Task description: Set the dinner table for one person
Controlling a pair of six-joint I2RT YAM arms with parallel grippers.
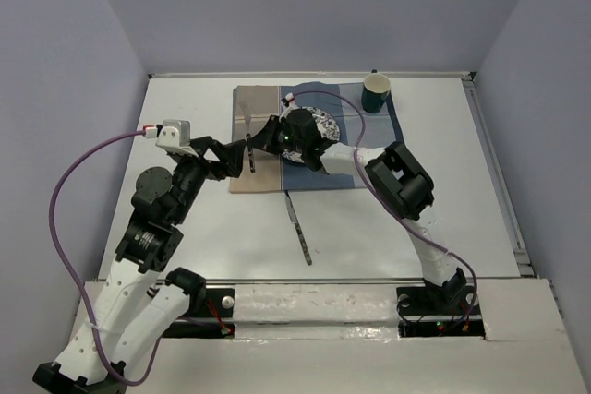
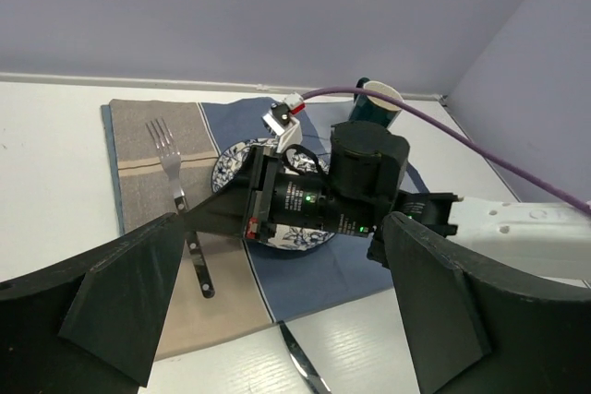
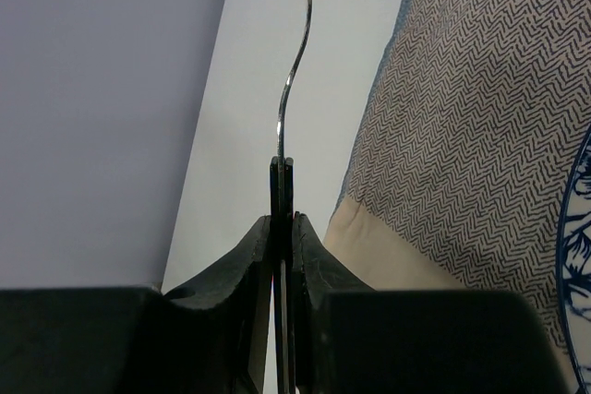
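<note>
The white dinner table carries a blue-and-tan placemat with a blue-patterned plate on it. My right gripper reaches across the plate and is shut on the fork, over the mat's tan left strip. In the right wrist view the fork shows edge-on between the shut fingers. In the left wrist view the fork is held tines-away above the mat. My left gripper is open and empty, just left of the fork. A knife lies on the table before the mat.
A dark green cup stands at the mat's far right corner, and also shows in the left wrist view. The right arm's elbow hangs over the mat's right edge. Purple walls close in the table on three sides.
</note>
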